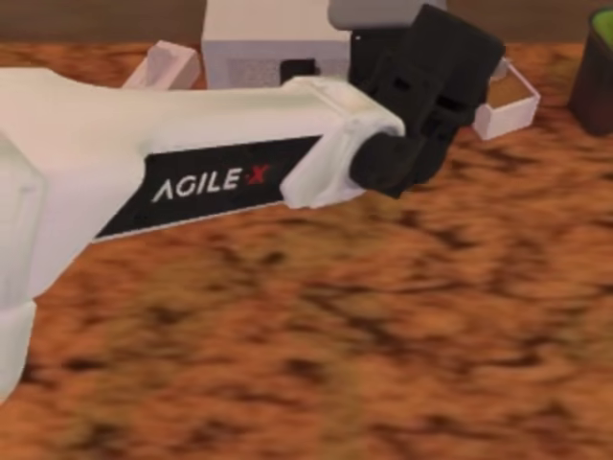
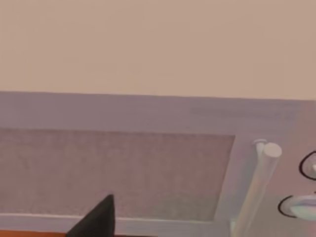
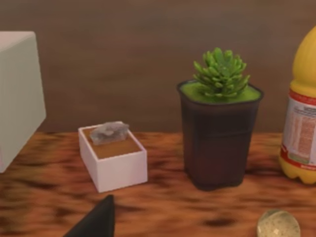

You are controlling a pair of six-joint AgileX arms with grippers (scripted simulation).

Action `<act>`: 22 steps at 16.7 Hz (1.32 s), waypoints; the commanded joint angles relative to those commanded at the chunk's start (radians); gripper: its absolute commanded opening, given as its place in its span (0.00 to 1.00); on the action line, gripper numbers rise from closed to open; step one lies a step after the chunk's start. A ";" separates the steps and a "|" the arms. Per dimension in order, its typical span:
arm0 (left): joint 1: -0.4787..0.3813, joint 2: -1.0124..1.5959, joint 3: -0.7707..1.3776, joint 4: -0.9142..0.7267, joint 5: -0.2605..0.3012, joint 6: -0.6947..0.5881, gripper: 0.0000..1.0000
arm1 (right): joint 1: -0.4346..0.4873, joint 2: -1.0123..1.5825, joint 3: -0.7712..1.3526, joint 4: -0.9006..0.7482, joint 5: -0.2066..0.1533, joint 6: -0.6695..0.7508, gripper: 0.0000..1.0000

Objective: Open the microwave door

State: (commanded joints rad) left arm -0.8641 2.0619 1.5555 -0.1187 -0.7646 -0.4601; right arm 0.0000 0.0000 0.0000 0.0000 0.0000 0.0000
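The off-white microwave (image 1: 273,38) stands at the back of the table. My left arm reaches across to it, and my left gripper (image 1: 383,59) hangs close in front of its face. In the left wrist view the microwave door (image 2: 118,168) fills the frame. Its speckled grey mesh window lies flush with the knob panel, so the door is shut. The slim vertical handle (image 2: 260,190) stands at the door's edge, beside two round knobs (image 2: 303,205). One dark fingertip (image 2: 98,219) shows, apart from the handle, with nothing held. My right arm is out of the top view.
A small white open box (image 1: 508,101) with brown inside sits to the right of the microwave. Further right are a dark pot with a green plant (image 3: 219,133), a yellow bottle (image 3: 301,113) and a small round glassy object (image 3: 278,224). A pale box (image 1: 163,67) lies left of the microwave.
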 joint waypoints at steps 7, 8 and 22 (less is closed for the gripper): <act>0.020 0.038 0.034 0.014 0.017 0.017 1.00 | 0.000 0.000 0.000 0.000 0.000 0.000 1.00; 0.033 0.067 0.062 0.023 0.028 0.027 1.00 | 0.000 0.000 0.000 0.000 0.000 0.000 1.00; 0.111 0.223 0.207 0.071 0.095 0.084 0.62 | 0.000 0.000 0.000 0.000 0.000 0.000 1.00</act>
State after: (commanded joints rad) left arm -0.7532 2.2847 1.7626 -0.0482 -0.6694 -0.3762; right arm 0.0000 0.0000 0.0000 0.0000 0.0000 0.0000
